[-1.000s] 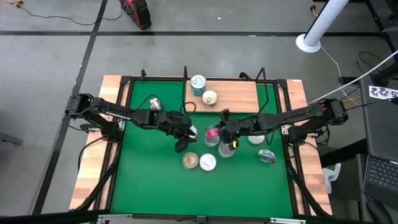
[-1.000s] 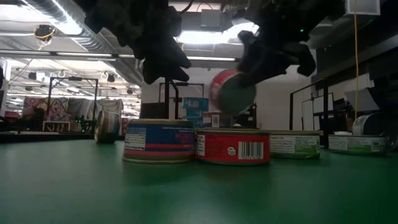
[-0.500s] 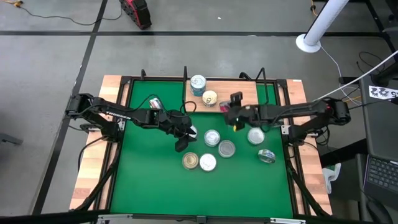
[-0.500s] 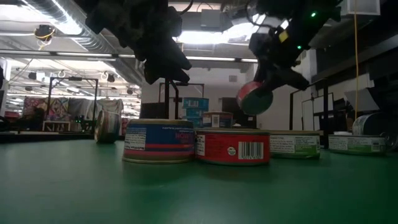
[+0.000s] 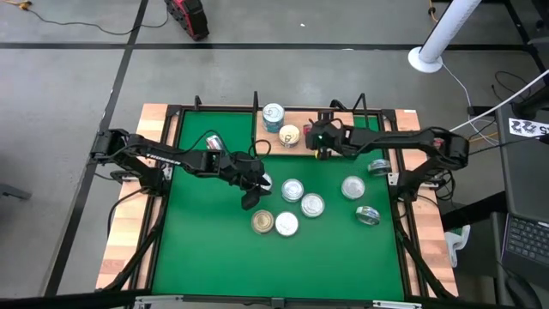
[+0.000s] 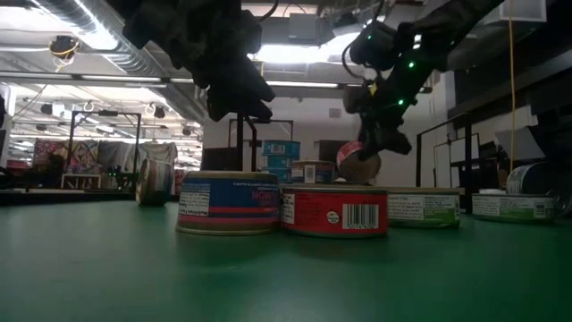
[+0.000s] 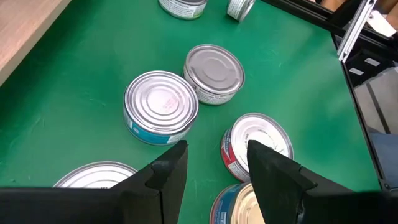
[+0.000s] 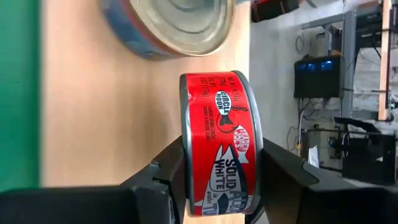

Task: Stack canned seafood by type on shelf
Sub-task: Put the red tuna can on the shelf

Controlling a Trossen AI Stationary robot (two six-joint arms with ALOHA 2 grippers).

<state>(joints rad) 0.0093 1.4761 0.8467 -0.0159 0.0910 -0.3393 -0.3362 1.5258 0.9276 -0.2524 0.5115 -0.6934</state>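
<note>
My right gripper (image 5: 322, 139) is shut on a red-labelled tin (image 8: 217, 143) and hangs over the light-wood shelf board (image 5: 330, 130) at the mat's far edge. On the board stand a teal-blue tin (image 5: 273, 114) and a gold tin (image 5: 290, 135), flat on their bases. My left gripper (image 5: 250, 185) is open above the middle of the green mat, touching nothing. Below its fingers lie a teal tin (image 7: 161, 106), a silver-lidded tin (image 7: 214, 68) and a red tin (image 7: 255, 143). More tins (image 5: 312, 204) rest flat on the mat. My right gripper pinches the red tin between its two fingers (image 8: 168, 180), one on each flat face, so the label side (image 8: 227, 155) faces the wrist camera. The tin is lifted clear and stands on edge in the hold, above the shelf board, near the blue tin (image 8: 168, 25).
Thin black wire rails (image 5: 257, 103) stand up around the shelf board. One tin (image 5: 213, 142) stands on its edge near the mat's far left; others lie near the right side (image 5: 368, 215). Pale wooden planks (image 5: 129, 223) border the mat.
My right gripper has carried the red tin from above the middle of the mat toward the far edge, and now holds it over the shelf board, lower than before. It has stayed shut on the tin. The left arm has kept still.
</note>
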